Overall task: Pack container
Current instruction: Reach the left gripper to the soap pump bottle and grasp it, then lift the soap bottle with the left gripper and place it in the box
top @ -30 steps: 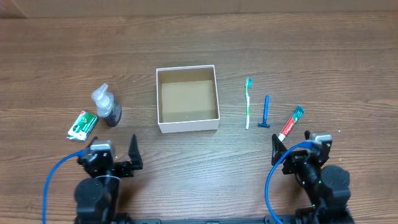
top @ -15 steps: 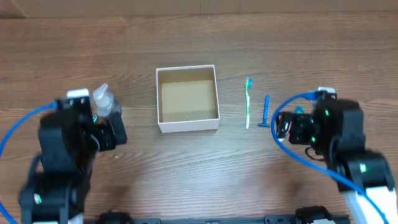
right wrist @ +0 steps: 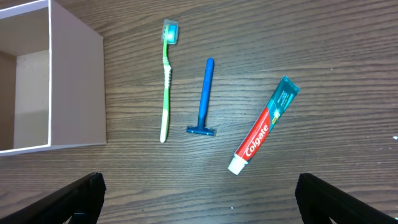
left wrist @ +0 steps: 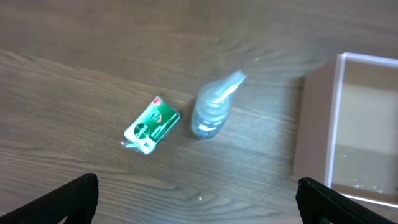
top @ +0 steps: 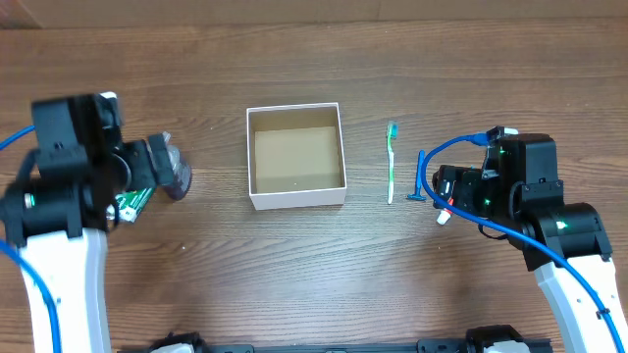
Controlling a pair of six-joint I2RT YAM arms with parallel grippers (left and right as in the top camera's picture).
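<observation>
Flanking container: bottle, toothbrush, both apart.

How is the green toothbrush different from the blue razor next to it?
The green-and-white plastic toothbrush is longer, and the blue plastic razor is shorter. The toothbrush has its bristle head at the end far from the robot, while the razor has its wide head at the near end. What's the same: both lie flat on the wooden table, side by side, not touching.

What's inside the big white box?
Nothing shows inside the container yet, only its bare brown cardboard floor. Its near wall hides a thin strip of floor from the overhead camera, so that edge cannot be checked.
</observation>
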